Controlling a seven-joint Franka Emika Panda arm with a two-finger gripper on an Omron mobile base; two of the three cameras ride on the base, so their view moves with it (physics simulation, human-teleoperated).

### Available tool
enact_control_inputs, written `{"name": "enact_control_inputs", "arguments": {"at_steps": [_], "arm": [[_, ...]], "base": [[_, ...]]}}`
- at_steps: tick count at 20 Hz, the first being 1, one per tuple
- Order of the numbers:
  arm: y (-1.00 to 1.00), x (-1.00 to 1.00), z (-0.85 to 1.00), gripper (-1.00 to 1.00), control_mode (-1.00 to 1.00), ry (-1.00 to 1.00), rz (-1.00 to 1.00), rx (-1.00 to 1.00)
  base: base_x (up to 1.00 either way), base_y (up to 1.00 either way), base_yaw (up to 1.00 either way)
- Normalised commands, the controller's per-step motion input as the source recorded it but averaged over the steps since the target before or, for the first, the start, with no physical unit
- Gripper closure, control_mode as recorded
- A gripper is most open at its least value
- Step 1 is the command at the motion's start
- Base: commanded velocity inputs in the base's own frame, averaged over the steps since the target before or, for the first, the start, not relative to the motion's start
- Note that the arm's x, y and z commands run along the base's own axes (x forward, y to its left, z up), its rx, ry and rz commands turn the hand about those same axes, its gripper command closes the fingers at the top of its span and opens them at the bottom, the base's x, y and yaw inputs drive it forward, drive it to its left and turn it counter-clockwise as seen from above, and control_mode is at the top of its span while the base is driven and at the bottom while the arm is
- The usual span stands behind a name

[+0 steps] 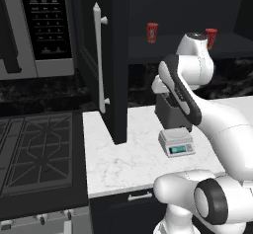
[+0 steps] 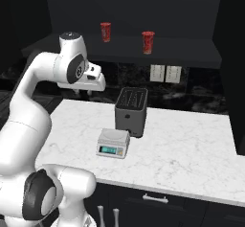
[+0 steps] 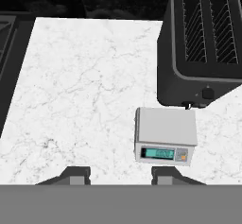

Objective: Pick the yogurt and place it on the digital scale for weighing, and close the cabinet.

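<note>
Two red cups, yogurt [image 2: 148,42] perhaps rightmost, inside open cabinet [image 1: 106,65]; gripper [image 3: 120,176] open, empty

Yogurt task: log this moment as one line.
yogurt: on cabinet shelf | digital scale: bare, before toaster | gripper: empty, above counter | cabinet door: open

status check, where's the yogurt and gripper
Gripper empty above counter. Yogurt on cabinet shelf, scale bare. Cabinet door open.
</note>
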Motion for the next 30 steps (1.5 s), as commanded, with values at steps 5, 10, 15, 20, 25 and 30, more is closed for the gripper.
{"name": "enact_control_inputs", "arguments": {"at_steps": [5, 10, 15, 20, 25, 30], "arm": [[-0.01, -0.38, 0.00, -1.00, -1.00, -0.10, 0.00, 0.00], [-0.06, -0.73, 0.21, -1.00, -1.00, -0.25, 0.00, -0.01], [-0.39, -0.45, 0.75, -1.00, -1.00, -0.20, -0.07, 0.00], [-0.44, -0.28, 0.78, -1.00, -1.00, -0.19, -0.17, 0.00], [-0.40, -0.50, 0.97, -1.00, -1.00, -0.32, -0.16, 0.01], [-0.28, -0.04, 0.73, -1.00, -1.00, -0.05, -0.06, 0.09]], "base": [[0.00, 0.00, 0.00], [0.00, 0.00, 0.00], [0.00, 0.00, 0.00], [0.00, 0.00, 0.00], [0.00, 0.00, 0.00], [0.00, 0.00, 0.00]]}}
